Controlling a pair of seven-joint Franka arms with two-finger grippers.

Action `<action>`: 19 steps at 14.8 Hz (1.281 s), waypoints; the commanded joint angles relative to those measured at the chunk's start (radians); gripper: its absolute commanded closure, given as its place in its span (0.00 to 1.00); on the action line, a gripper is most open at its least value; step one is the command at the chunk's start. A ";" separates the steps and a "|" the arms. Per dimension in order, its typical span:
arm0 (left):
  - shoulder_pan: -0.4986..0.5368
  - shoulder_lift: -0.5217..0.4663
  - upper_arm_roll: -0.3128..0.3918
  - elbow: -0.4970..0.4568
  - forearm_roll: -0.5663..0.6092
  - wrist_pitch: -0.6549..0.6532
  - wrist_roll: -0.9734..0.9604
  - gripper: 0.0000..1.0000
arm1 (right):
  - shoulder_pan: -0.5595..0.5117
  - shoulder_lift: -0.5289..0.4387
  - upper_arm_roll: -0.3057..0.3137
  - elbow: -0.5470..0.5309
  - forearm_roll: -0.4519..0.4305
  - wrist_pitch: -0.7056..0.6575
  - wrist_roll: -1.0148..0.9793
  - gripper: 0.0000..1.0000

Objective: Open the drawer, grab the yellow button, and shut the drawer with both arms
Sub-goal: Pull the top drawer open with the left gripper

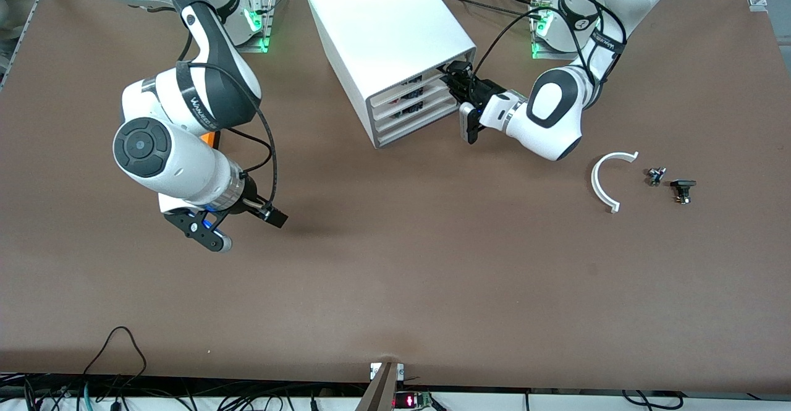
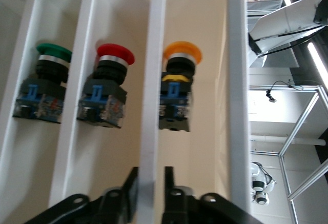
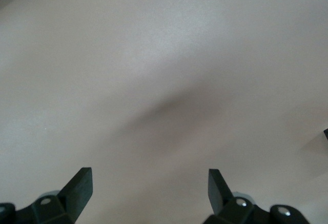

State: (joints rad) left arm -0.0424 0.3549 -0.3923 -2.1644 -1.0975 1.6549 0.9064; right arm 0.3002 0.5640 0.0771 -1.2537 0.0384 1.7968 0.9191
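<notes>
The white cabinet (image 1: 389,28) stands at the back of the table with its stacked drawers facing the left arm's end. My left gripper (image 1: 458,83) is at the highest drawer (image 2: 152,80), shut on its thin white front lip; in the left wrist view the left gripper (image 2: 151,175) has one finger on each side of that lip. Inside this drawer sits the button (image 2: 180,83), orange cap on a black-and-blue body. My right gripper (image 1: 207,232) hangs open over bare table toward the right arm's end; the right gripper (image 3: 149,180) holds nothing.
The drawers below hold a red-capped button (image 2: 108,88) and a green-capped one (image 2: 47,83). A white curved piece (image 1: 609,179) and two small dark parts (image 1: 655,175) (image 1: 683,190) lie toward the left arm's end. An orange block (image 1: 210,138) shows partly under the right arm.
</notes>
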 commanded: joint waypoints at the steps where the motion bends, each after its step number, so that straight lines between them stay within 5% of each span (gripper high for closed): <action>1: -0.013 -0.039 -0.002 -0.026 0.019 0.002 0.016 1.00 | 0.019 0.030 -0.003 0.060 0.011 -0.025 0.043 0.00; 6: 0.004 -0.034 0.004 0.015 0.099 0.002 0.006 1.00 | 0.037 0.073 -0.003 0.128 0.011 -0.025 0.113 0.00; 13: 0.085 0.103 0.007 0.276 0.369 -0.006 -0.017 1.00 | 0.071 0.077 -0.003 0.145 0.011 -0.022 0.193 0.00; 19: 0.140 0.154 0.007 0.368 0.424 -0.007 -0.017 1.00 | 0.112 0.080 -0.005 0.166 0.009 0.021 0.285 0.00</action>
State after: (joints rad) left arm 0.0866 0.4801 -0.3856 -1.8368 -0.7383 1.6251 0.8890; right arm 0.3931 0.6218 0.0776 -1.1310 0.0384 1.8088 1.1668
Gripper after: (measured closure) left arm 0.855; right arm 0.000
